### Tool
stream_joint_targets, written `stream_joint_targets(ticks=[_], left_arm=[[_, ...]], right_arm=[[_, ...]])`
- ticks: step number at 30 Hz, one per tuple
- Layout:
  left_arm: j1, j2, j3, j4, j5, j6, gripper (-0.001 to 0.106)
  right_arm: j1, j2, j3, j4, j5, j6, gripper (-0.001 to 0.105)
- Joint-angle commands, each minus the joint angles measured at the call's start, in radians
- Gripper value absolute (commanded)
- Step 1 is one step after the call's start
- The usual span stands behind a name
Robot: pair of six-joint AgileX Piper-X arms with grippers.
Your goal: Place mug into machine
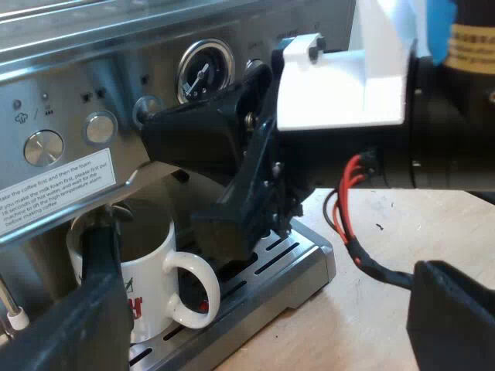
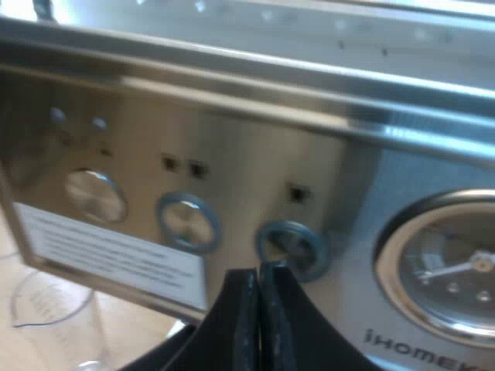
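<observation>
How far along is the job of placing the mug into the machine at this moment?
Done, it seems: the mug stands upright on the drip tray, below the front panel. In hand: the left end effector is open beside the mug and grips nothing. The right end effector, shut, points at a round button on that panel. Left: probably only to draw the left arm away.

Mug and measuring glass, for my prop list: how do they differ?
The mug is opaque white with red print and a handle; the measuring glass is clear. The mug stands on the drip tray; the glass stands on the wooden table beside the espresso machine. Both are upright.
</observation>
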Motion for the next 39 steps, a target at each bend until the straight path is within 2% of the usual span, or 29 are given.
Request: stream_joint_targets(ticks=[1, 7, 17, 22, 24, 26, 29, 31, 33, 34, 36, 37, 38, 39], left_arm=[[-0.004, -0.003, -0.001, -0.011, 0.011, -0.002, 0.074], [-0.004, -0.003, -0.001, -0.011, 0.011, -0.002, 0.074], [-0.004, -0.003, -0.001, -0.010, 0.026, -0.002, 0.074], [-0.004, -0.006, -0.001, -0.010, 0.075, -0.002, 0.074], [-0.004, -0.022, -0.003, -0.010, 0.124, -0.006, 0.074], [-0.004, -0.044, -0.007, -0.010, 0.141, -0.016, 0.074], [-0.004, -0.094, -0.016, -0.004, 0.128, -0.061, 0.074], [-0.004, -0.126, -0.034, 0.033, 0.087, -0.071, 0.074], [-0.004, -0.166, -0.070, 0.102, 0.035, -0.071, 0.074], [-0.004, -0.173, -0.077, 0.113, 0.030, -0.071, 0.074], [-0.004, -0.185, -0.111, 0.148, 0.029, -0.071, 0.074], [-0.004, -0.186, -0.125, 0.152, 0.027, -0.071, 0.074], [-0.004, -0.186, -0.141, 0.158, 0.021, -0.071, 0.074], [-0.004, -0.186, -0.150, 0.158, 0.014, -0.071, 0.074]], right_arm=[[-0.007, -0.007, -0.007, -0.024, 0.068, -0.022, 0.000], [-0.007, -0.007, -0.007, -0.048, 0.036, -0.036, 0.000], [-0.024, -0.012, -0.007, -0.037, 0.041, -0.036, 0.000], [0.007, -0.043, -0.007, 0.046, 0.041, -0.036, 0.000], [0.016, -0.064, -0.007, 0.084, 0.041, -0.036, 0.000], [0.017, -0.083, -0.007, 0.122, 0.041, -0.036, 0.000], [0.017, -0.114, -0.007, 0.176, 0.041, -0.025, 0.000], [0.017, -0.141, -0.007, 0.201, 0.041, -0.013, 0.001], [0.019, -0.181, -0.007, 0.227, 0.041, 0.008, 0.011], [0.019, -0.196, -0.007, 0.236, 0.041, 0.010, 0.017], [0.019, -0.243, -0.007, 0.272, 0.041, 0.016, 0.038], [0.019, -0.252, -0.007, 0.285, 0.041, 0.016, 0.041], [0.022, -0.280, -0.007, 0.311, 0.041, 0.016, 0.054], [0.024, -0.294, -0.007, 0.320, 0.041, 0.016, 0.057]])
